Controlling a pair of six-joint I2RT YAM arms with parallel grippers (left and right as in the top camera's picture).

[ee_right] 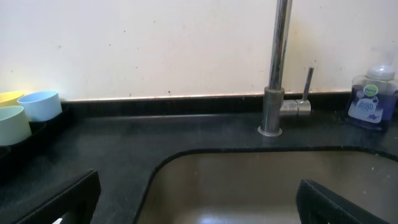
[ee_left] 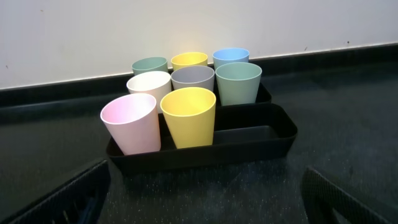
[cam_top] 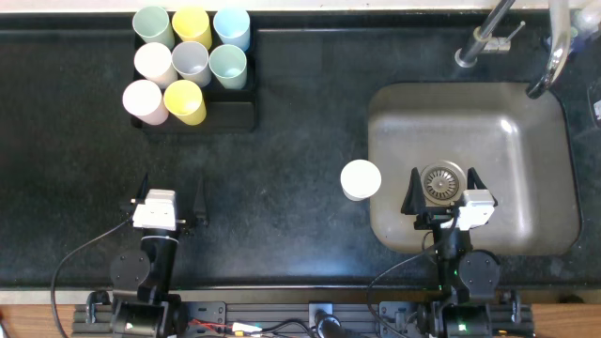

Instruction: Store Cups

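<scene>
The left claw and right claw both gape open, empty. A white cup sits on the desk just left of the right claw. The tray of cups lies ahead of the left claw.

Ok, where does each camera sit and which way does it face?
Top view: fixed overhead, looking straight down on the cup tray, sink and white cup; left arm and right arm rise from the bottom edge.
Left wrist view: on the left wrist, facing the wall across the cup tray; left fingers in the foreground.
Right wrist view: on the right wrist, facing the faucet and wall over the sink; right fingers in the foreground.
Shared: the blue cup shows in all three.
</scene>
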